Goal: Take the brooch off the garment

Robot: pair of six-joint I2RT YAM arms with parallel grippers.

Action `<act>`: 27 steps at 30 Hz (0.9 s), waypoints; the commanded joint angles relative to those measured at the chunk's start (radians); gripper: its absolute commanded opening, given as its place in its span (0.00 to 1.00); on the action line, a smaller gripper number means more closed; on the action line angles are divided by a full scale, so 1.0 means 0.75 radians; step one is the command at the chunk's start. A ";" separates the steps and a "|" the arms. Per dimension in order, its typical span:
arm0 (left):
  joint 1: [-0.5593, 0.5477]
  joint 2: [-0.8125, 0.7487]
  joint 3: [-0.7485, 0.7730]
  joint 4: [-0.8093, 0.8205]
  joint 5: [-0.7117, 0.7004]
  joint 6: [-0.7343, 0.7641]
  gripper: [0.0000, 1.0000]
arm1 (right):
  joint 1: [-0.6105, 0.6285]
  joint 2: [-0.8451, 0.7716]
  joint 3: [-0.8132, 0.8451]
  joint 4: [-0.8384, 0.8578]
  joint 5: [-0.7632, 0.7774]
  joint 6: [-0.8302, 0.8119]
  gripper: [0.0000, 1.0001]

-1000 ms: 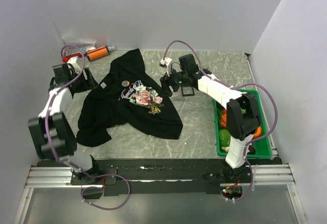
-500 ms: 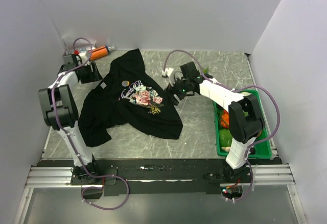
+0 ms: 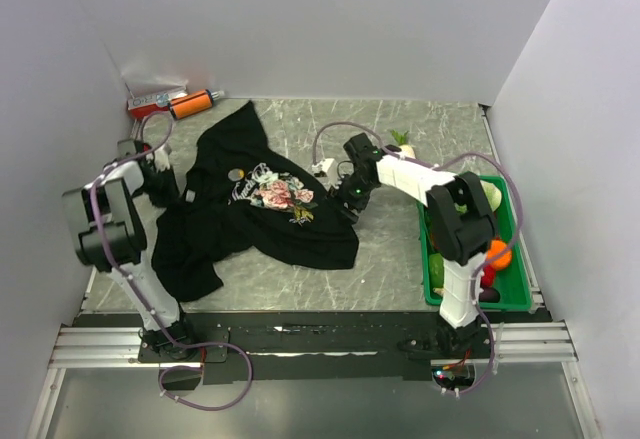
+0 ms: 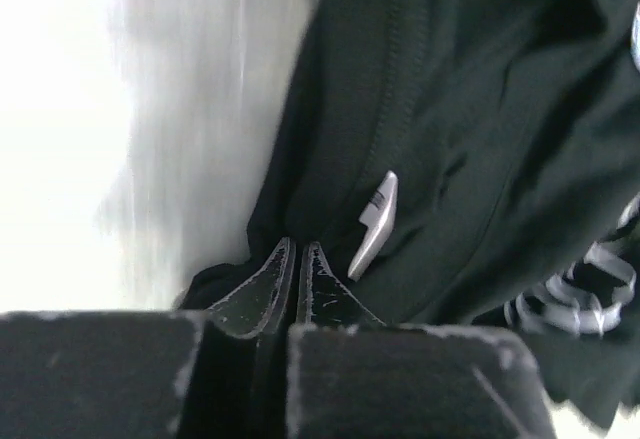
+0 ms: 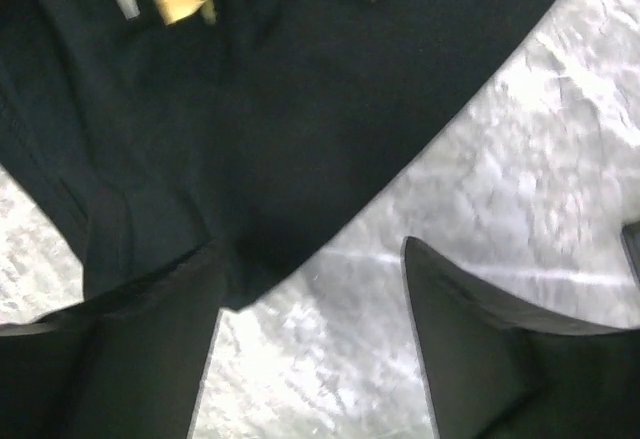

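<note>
Black T-shirt point(image 3: 300, 239) crumpled on the surface point(image 3: 395, 259), gold brooch point(image 3: 236, 174) on its chest; left pincer point(image 4: 295, 279) closed at the collar edge; right pincer point(image 5: 310, 339) wide open, empty, over the hem; seemingly the approach step; next, reach the brooch.

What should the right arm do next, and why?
Probably slide the right gripper left across the garment toward the brooch. Its jaws are open over the right hem, away from the brooch, which sits upper-left of the rose print; the left gripper is shut at the left edge.
</note>
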 commanded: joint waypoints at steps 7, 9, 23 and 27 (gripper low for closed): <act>0.232 -0.609 -0.160 -0.653 0.042 0.495 0.01 | -0.015 0.112 0.207 -0.331 0.046 -0.082 0.22; 0.230 -0.601 -0.084 -0.690 0.089 0.599 0.17 | -0.041 0.087 0.218 -0.358 0.040 -0.109 0.20; 0.034 0.280 0.963 -0.227 0.081 0.113 0.67 | -0.056 0.061 0.291 -0.305 -0.003 -0.103 0.54; -0.011 0.476 1.075 -0.106 0.224 0.113 0.69 | -0.054 0.063 0.275 -0.301 -0.007 -0.066 0.55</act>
